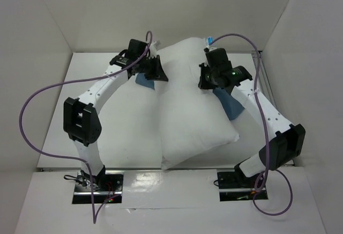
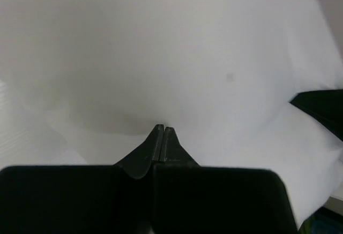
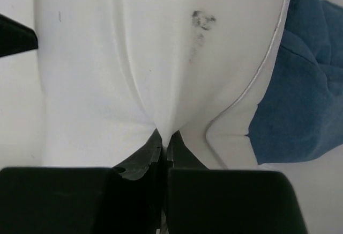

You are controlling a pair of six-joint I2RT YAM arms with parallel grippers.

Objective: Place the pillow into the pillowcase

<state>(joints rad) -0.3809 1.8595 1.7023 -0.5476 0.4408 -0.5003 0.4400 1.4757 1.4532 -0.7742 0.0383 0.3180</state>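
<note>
Right fingers (image 3: 179,153) pinch pillow (image 1: 187,105) at 1 o'clock, left fingers (image 2: 150,148) clenched at 11, pillowcase (image 1: 230,106) beneath on desk (image 1: 123,132).

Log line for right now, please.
pillow outside pillowcase, lying over it | left gripper shut against pillow, pinch unclear | right gripper shut, pinching pillow fabric

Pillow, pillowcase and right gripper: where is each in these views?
pillow (image 1: 195,110), top external view, middle of its white top face.
pillowcase (image 3: 300,94), right wrist view, blue cloth showing beside the pillow's edge.
right gripper (image 3: 165,135), right wrist view, between its fingertips, pinching pillow fabric.
</note>
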